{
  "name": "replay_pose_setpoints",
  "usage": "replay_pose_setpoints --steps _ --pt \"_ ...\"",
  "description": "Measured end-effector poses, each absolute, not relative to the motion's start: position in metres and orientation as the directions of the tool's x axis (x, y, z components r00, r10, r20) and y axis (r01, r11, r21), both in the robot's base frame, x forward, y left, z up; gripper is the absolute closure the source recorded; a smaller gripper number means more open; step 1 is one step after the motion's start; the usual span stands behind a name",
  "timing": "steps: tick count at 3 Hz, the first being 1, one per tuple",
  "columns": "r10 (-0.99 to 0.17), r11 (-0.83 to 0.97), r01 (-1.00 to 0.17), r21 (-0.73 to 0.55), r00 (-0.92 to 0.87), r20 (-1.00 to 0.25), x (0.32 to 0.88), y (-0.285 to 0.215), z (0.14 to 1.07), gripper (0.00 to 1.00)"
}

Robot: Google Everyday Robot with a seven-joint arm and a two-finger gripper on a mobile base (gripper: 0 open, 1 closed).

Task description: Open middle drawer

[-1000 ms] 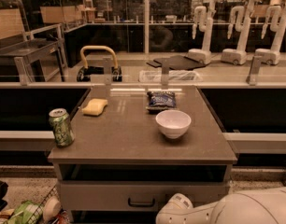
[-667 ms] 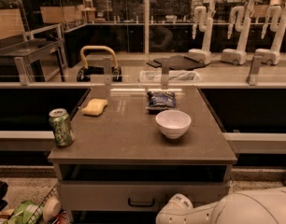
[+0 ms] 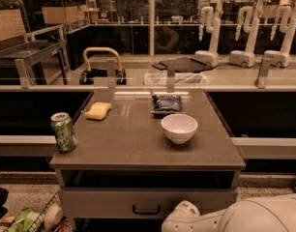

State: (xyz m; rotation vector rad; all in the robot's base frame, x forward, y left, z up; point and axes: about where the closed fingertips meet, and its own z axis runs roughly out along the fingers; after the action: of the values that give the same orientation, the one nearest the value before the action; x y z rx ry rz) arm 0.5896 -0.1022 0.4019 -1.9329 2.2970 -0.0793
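The middle drawer (image 3: 99, 203) is the wide grey front below the counter top, with a small dark curved pull handle (image 3: 146, 210) at its centre. It sits closed, flush with the unit. Above it is a dark wide slot (image 3: 148, 179) with no front. My white arm (image 3: 235, 216) fills the bottom right corner, its rounded joint just right of the handle. The gripper itself is out of view.
On the grey counter top (image 3: 138, 144) stand a green can (image 3: 64, 132) at the left edge, a yellow sponge (image 3: 98, 110), a blue snack bag (image 3: 167, 103) and a white bowl (image 3: 179, 127). A wire basket with items (image 3: 32, 219) sits at the lower left on the floor.
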Motion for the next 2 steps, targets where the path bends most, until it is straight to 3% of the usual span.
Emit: replay_pose_setpoints --steps 1,2 --pt "-0.984 0.174 -0.976 -0.129 -0.166 -0.072 0.5896 -0.1022 0.402 1.0" --pt "-0.984 0.174 -0.976 -0.129 -0.166 -0.072 0.5896 -0.1022 0.4022 0.84"
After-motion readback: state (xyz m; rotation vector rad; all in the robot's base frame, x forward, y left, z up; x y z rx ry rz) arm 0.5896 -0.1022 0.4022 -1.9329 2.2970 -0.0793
